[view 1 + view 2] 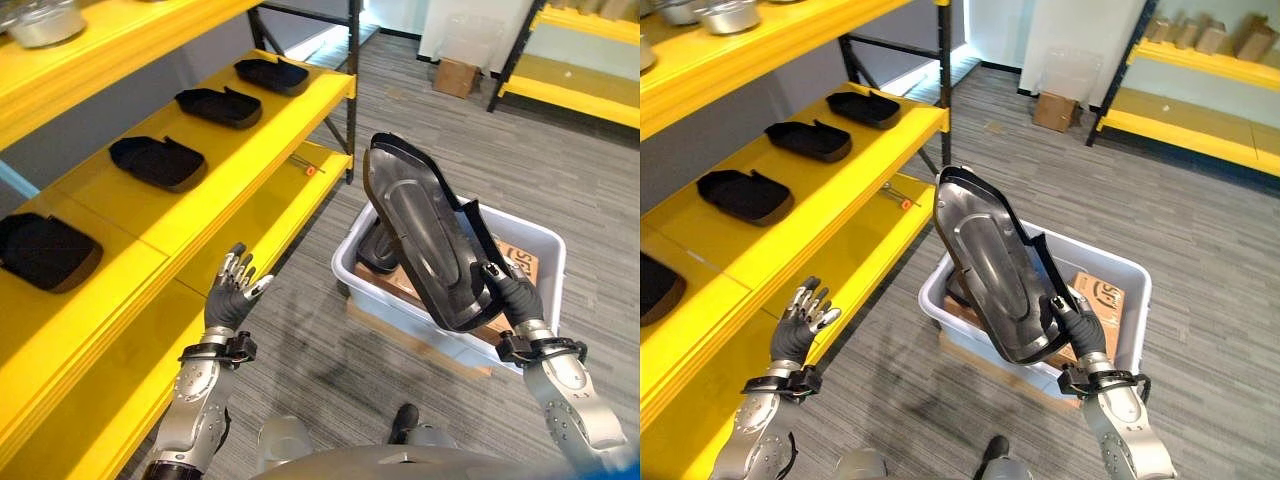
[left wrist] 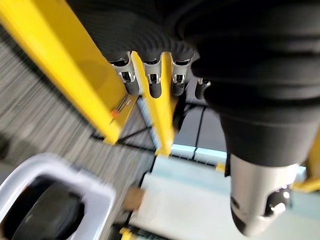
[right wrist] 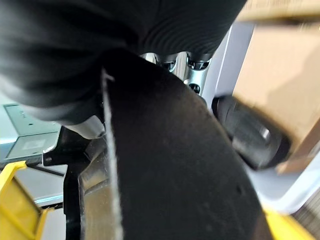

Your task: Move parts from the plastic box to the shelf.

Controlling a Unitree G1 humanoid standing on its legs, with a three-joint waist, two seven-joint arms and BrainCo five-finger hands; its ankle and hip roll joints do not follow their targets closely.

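Gripping its lower edge, right hand [image 1: 512,292] fingers [image 1: 489,271] raise black part [image 1: 420,232] above plastic box [image 1: 535,243].

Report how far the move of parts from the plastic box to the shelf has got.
Done: four black parts already lie in a row on the yellow shelf, such as the nearest part. In hand: the right hand grips a large black part, lifted above the plastic box; the left hand hangs open by the shelf edge. Left: placing this one, plus at least one more dark part in the box.
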